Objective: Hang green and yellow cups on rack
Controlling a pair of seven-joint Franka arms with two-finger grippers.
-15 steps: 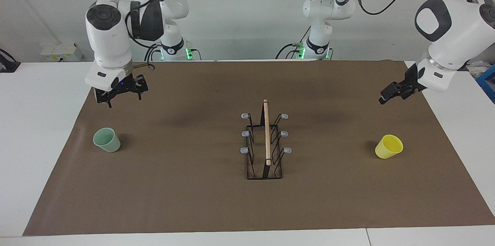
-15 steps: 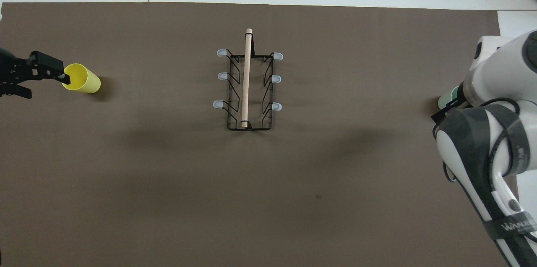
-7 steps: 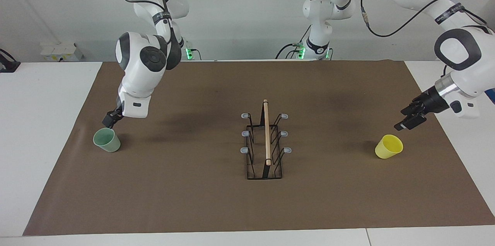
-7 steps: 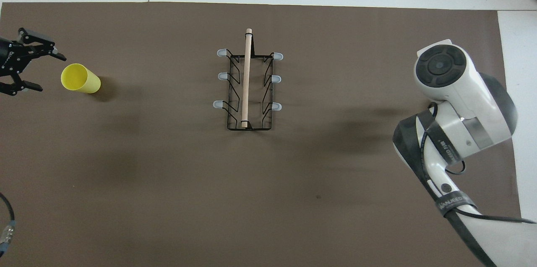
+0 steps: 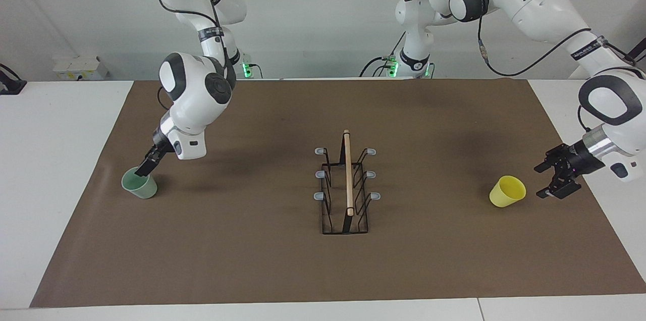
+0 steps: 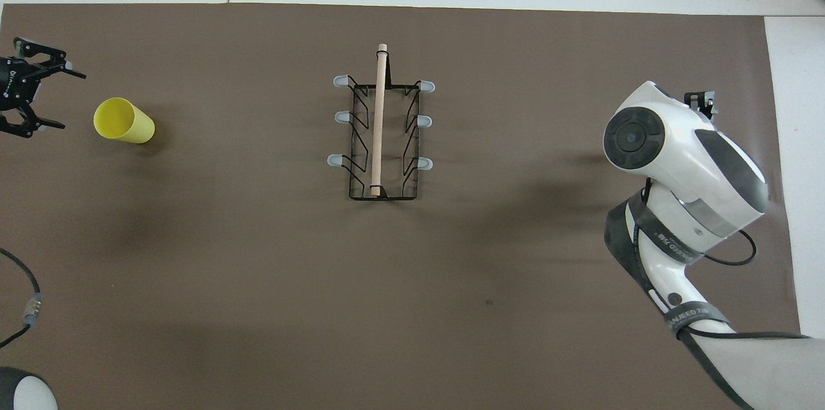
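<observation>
Both cups (image 5: 507,191) are sitting off the rack (image 5: 346,187); nothing is hanging.
Left pincer (image 5: 556,176) is gaping spread beside the yellow cup; right pincer (image 5: 144,167) is dipping spread at the green cup (image 5: 139,183).

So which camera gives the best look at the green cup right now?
The facing view. There the green cup stands in plain sight on the brown mat, with the right gripper reaching down to its rim. In the overhead view the right arm's wrist covers the cup completely, so nothing of it shows.
</observation>
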